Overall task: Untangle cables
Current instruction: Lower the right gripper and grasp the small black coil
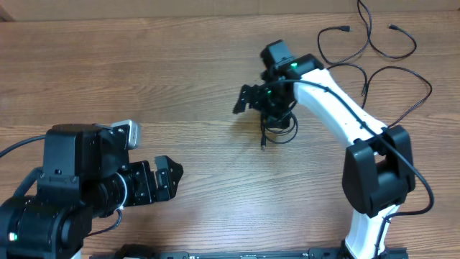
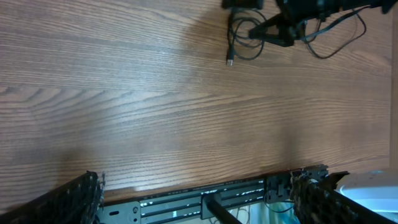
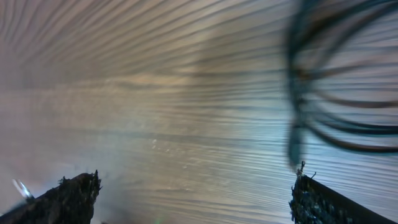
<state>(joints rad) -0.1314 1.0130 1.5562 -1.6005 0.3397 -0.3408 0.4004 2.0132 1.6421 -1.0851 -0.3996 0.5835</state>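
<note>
Cables [image 3: 297, 124] coiled, beside spread right fingers [image 3: 329, 202]

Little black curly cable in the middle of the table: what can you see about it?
This thin black cable coil looks like smooth rubbery cord wound into a few loose overlapping loops. It lies flat on the brown wooden table near the middle, its top partly hidden beneath the right gripper, whose jaws stand open and empty. One short tail sticks out, ending in a small plug. Whether the gripper touches it, I cannot tell.
</note>
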